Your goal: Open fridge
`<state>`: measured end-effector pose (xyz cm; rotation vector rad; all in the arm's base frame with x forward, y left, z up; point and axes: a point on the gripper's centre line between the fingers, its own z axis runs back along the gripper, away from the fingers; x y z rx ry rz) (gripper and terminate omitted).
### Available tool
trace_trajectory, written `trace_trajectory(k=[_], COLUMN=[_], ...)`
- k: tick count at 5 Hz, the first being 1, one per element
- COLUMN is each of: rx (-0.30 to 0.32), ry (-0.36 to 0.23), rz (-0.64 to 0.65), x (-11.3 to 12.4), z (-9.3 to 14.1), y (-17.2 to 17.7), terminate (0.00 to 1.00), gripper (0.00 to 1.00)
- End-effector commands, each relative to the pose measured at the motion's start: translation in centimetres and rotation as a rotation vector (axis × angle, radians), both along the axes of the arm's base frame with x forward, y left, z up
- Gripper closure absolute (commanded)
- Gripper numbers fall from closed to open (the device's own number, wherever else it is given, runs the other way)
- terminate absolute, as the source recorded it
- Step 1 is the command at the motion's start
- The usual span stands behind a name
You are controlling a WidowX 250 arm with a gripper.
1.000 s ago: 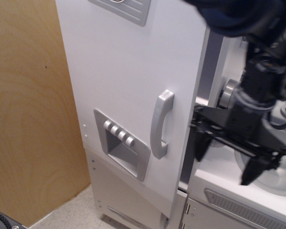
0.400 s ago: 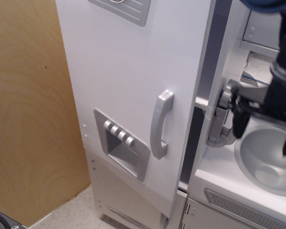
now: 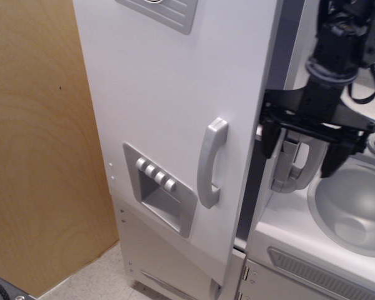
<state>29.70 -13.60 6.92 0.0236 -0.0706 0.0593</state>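
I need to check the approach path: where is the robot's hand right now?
The hand hangs at the right of the view, just past the fridge door's free edge, fingers spread above the grey sink, beside the curved silver handle.

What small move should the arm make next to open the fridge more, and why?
Probably shift the gripper toward the fridge door edge and push it outward. The door stands only slightly ajar; the open jaws hang beside its edge, holding nothing, away from the silver handle.

gripper (image 3: 302,152) raised and moved left from over the sink (image 3: 353,206), jaws spread, nearer fridge (image 3: 175,125) door edge
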Motion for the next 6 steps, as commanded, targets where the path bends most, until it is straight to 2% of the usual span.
trace_trajectory(k=[1, 2, 3, 4, 5, 6], rx=[-0.058, -0.020, -0.007, 0.012, 0.031, 0.076], ry=[0.026, -0.012, -0.006, -0.035, -0.007, -0.008], rz=[-0.022, -0.032, -0.002, 0.038, 0.064, 0.118], x=[-4.3, -6.3, -8.1, -9.3, -9.5, -9.3], z=[2.5, 2.0, 2.3, 2.4, 2.6, 2.5], y=[4.1, 7.3, 11.1, 13.8, 16.6, 19.3], terminate=[0.00, 0.00, 0.00, 0.00, 0.00, 0.00], gripper=[0.00, 0.00, 0.00, 0.00, 0.00, 0.00])
